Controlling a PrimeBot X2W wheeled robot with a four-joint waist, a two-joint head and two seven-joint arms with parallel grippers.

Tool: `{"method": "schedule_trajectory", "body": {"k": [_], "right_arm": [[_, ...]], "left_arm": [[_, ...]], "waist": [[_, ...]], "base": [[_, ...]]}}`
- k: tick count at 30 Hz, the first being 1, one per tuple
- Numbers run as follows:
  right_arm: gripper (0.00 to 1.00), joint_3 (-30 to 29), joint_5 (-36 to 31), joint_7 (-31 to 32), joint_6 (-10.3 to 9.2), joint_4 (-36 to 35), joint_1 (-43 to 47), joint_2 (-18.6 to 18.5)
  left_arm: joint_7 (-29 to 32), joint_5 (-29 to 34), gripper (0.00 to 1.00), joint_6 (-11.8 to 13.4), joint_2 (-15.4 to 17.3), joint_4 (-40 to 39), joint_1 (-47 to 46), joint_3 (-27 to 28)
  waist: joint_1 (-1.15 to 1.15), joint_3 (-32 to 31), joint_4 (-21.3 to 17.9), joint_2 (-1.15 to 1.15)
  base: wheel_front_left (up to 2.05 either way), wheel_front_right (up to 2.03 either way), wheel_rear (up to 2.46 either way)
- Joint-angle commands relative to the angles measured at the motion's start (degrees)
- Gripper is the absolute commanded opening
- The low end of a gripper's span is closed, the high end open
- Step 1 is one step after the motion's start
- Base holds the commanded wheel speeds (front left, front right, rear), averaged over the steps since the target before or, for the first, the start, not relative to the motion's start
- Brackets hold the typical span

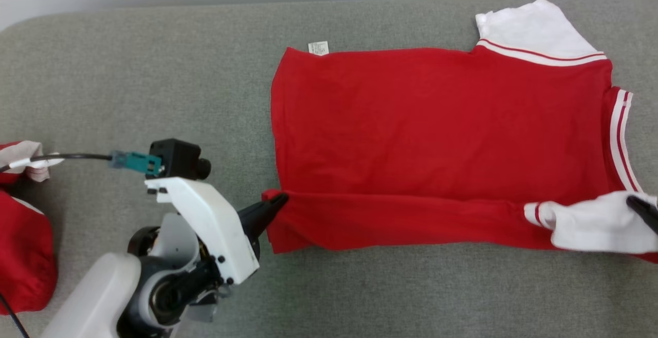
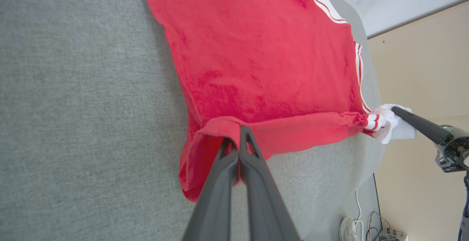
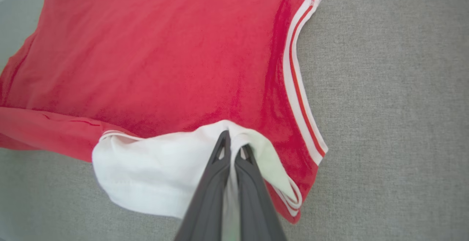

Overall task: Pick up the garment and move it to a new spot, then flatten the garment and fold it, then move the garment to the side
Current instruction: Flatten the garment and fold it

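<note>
- At your far left, a second red cloth [image 1: 23,256] lies bunched at the edge of the grey padded table [image 1: 128,71], well apart from the work.
- Your left gripper [image 1: 280,202] is clamped on the near hem corner of the garment [image 1: 437,122], its fingers closed on a lifted lip of red fabric.
- The garment lies spread across the middle and right of the table. Its long axis runs left to right, straight between your two grippers. The near long edge is turned up over the body in a narrow band.
- At the far right, your right gripper [image 1: 633,203] is pinched tight on the near white sleeve [image 1: 591,222].
- Judged from this, the fold goes away from you. Each arm holds its own end of the near edge, and the far edge, with its label [image 1: 318,48], lies ahead of both.
</note>
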Motion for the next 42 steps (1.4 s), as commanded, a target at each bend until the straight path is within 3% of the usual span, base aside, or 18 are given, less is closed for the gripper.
{"method": "schedule_trajectory", "body": {"k": [1, 7, 9, 10, 11, 12, 13, 14, 15, 26, 34, 42], "right_arm": [[0.00, 0.2, -0.6, 0.3, 0.03, 0.4, -1.4, 0.2], [0.00, 2.1, -4.7, -0.4, 0.03, 3.3, -7.1, 0.0], [0.09, 2.6, -5.4, -1.0, 0.03, 4.4, -7.8, 0.2], [0.21, 2.7, -5.6, -1.5, 0.03, 4.7, -8.1, 0.1], [0.34, 2.7, -5.8, -2.2, 0.03, 4.9, -8.5, 0.0], [0.29, 2.4, -6.0, -3.0, 0.03, 5.4, -8.7, 0.3], [0.31, 2.4, -6.4, -3.8, 0.03, 5.7, -8.9, 0.4], [0.43, 2.4, -6.8, -4.6, 0.03, 6.0, -9.1, 0.3], [1.00, 2.5, -7.1, -5.5, 0.03, 6.3, -9.1, 0.2], [1.00, 1.0, -6.2, -13.9, 0.03, 4.0, -3.4, 1.2], [1.00, 1.7, -8.1, -17.4, 0.03, 2.4, 7.3, -4.2], [1.00, 3.7, -10.9, -23.3, 0.02, 7.2, 9.0, -7.1]], "left_arm": [[0.3, 0.2, 0.00, 0.4, -0.1, 0.5, -0.8, 0.1], [0.0, 1.5, 0.00, -0.4, -1.0, 3.5, -3.8, -1.0], [-0.3, 1.6, 0.00, -0.9, -1.3, 4.5, -4.3, -1.5], [-0.6, 1.9, 0.00, -1.2, -1.5, 4.9, -4.5, -1.7], [-1.1, 2.1, 0.20, -1.3, -1.6, 5.4, -4.6, -1.8], [-1.4, 2.3, 0.26, -1.7, -1.8, 5.7, -4.8, -2.0], [-1.8, 2.5, 0.35, -1.9, -2.1, 6.2, -4.8, -2.0], [-2.5, 2.6, 0.69, -2.3, -2.2, 6.4, -5.0, -2.0], [-3.3, 2.6, 1.00, -2.4, -2.4, 6.9, -4.9, -1.6], [-11.8, 3.5, 1.00, -3.8, -2.4, 5.7, 1.7, 1.3], [-13.1, 4.8, 1.00, -4.5, 0.1, 1.5, 10.6, -1.3], [-12.9, 6.4, 1.00, -5.5, 1.1, 4.7, 9.1, -2.3]], "waist": [[-0.01, 0.7, 0.0, 0.00], [-0.01, 2.0, 0.3, 0.00], [-0.01, 2.3, 0.5, 0.00], [-0.01, 2.4, 0.5, 0.00], [-0.01, 2.5, 0.6, 0.00], [-0.01, 2.5, 0.6, 0.00], [-0.01, 2.5, 0.6, 0.00], [-0.01, 2.4, 0.6, 0.00], [-0.01, 2.3, 0.6, 0.00], [-0.01, -1.3, -0.6, 0.00], [-0.01, -1.5, -0.8, 0.00], [-0.01, 0.7, -0.6, 0.00]], "base": [[0.00, 0.00, 0.00], [0.00, 0.00, 0.00], [0.00, 0.00, 0.00], [0.00, 0.00, 0.00], [0.00, 0.00, 0.00], [0.00, 0.00, 0.00], [0.00, 0.00, 0.00], [0.00, 0.00, 0.00], [0.00, 0.00, 0.00], [0.00, 0.00, 0.00], [0.00, 0.00, 0.00], [0.00, 0.00, 0.00]]}}
